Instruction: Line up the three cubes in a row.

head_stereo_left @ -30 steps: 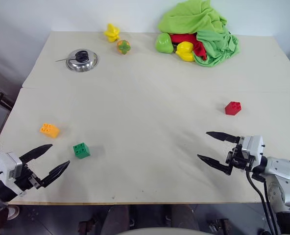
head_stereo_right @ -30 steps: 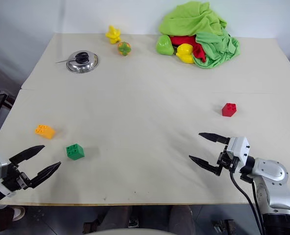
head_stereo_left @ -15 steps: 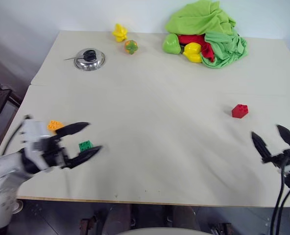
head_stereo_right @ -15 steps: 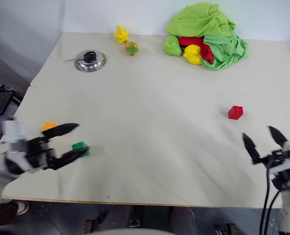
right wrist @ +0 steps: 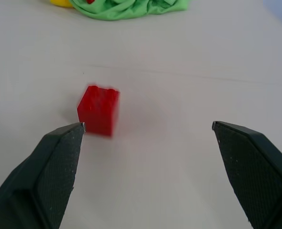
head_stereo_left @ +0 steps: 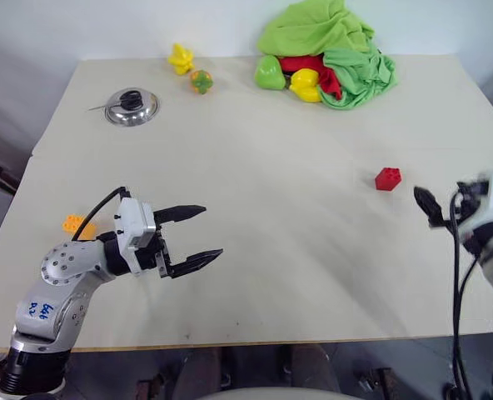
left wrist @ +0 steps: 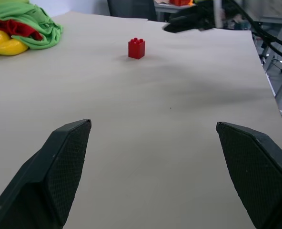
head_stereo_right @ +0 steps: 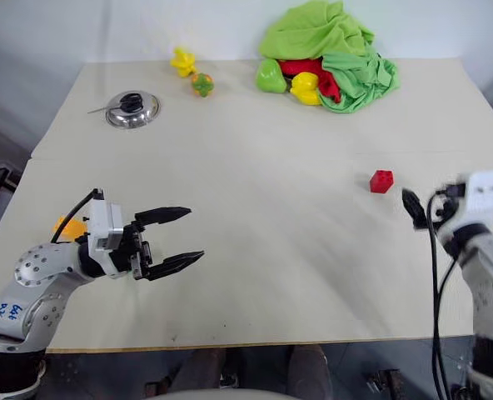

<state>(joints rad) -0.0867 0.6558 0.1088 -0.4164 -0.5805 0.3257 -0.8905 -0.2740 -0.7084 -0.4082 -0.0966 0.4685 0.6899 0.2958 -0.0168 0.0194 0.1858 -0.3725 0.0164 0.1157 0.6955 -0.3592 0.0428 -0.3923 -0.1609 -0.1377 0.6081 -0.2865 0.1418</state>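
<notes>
Red cube just ahead of open right end effector

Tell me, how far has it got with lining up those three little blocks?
Nothing looks lined up yet. The red cube sits alone on the table's right side, far from the orange-yellow cube near the left edge; the green one is hidden from view. In hand: nothing. The right end effector is open and aimed near the red cube, not touching it; the left end effector is open and empty. All the gathering remains.
</notes>
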